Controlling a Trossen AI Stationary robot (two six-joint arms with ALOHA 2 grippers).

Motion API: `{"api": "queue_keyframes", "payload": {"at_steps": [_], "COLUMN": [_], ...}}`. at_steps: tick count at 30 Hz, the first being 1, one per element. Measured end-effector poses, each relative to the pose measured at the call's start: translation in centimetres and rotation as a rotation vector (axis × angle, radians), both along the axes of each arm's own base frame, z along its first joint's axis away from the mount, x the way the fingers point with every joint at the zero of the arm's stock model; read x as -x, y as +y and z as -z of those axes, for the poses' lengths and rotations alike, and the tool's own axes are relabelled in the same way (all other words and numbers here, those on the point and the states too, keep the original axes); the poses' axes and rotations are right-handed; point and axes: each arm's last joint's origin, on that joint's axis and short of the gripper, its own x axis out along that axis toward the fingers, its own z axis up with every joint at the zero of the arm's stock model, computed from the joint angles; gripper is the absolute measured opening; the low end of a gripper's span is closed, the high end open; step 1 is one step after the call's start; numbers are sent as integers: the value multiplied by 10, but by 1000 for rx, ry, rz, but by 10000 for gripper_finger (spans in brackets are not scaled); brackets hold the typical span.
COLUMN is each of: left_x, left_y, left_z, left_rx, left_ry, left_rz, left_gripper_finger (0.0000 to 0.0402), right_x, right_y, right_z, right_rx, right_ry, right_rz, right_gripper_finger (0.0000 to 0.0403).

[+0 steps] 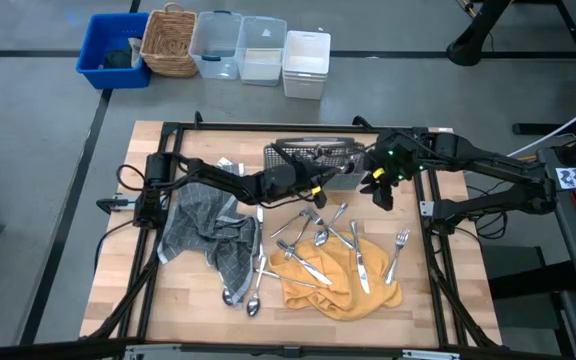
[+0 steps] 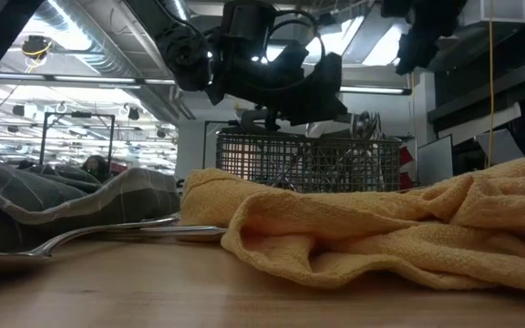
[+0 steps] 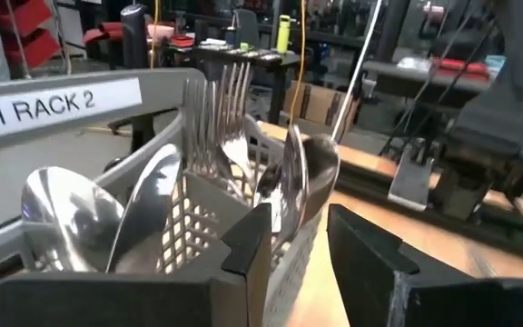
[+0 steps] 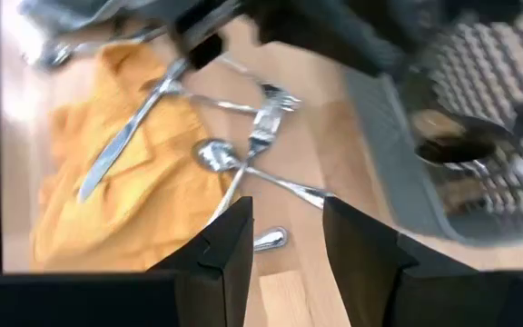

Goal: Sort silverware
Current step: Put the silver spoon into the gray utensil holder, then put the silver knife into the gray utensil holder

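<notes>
Grey mesh metal caddy (image 1: 313, 158) holds upright shiny forks and spoons (image 3: 230, 118); left gripper (image 3: 302, 263) above its edge, fingers apart, empty. Right gripper (image 4: 287, 241) beside the caddy, fingers apart.

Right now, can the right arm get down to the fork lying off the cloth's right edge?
Probably yes. The right gripper hangs open above the table beside the caddy, and the fork lies alone on bare wood by the yellow cloth. Nothing covers it, and the left gripper is over at the caddy.

My right wrist view blurs the caddy (image 4: 479, 118). In the low view, the yellow cloth (image 2: 381, 237) hides most silverware (image 2: 89, 235) behind it.
</notes>
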Motion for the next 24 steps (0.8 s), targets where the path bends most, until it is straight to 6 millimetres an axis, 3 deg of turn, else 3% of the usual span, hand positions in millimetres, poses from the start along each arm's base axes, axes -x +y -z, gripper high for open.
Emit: {"api": "queue_keyframes", "payload": {"at_steps": [6, 13, 18, 24], "left_x": [2, 10, 22, 48], "left_y": [0, -5, -12, -25], "left_z": [-9, -35, -53, -70], "left_rx": [36, 15, 7, 37], "left_ry": [-37, -59, 37, 251], "left_rz": [-4, 8, 24, 48], "left_gripper_finger": [96, 95, 95, 95], "right_x": [0, -8, -23, -48], "right_y": [3, 1, 10, 36], "right_z": [0, 6, 18, 41], "right_rx": [64, 145, 273, 346], "right_ry": [-48, -36, -44, -16], "right_rz": [-254, -395, -714, -1043], "right_gripper_finger": [136, 136, 136, 136]}}
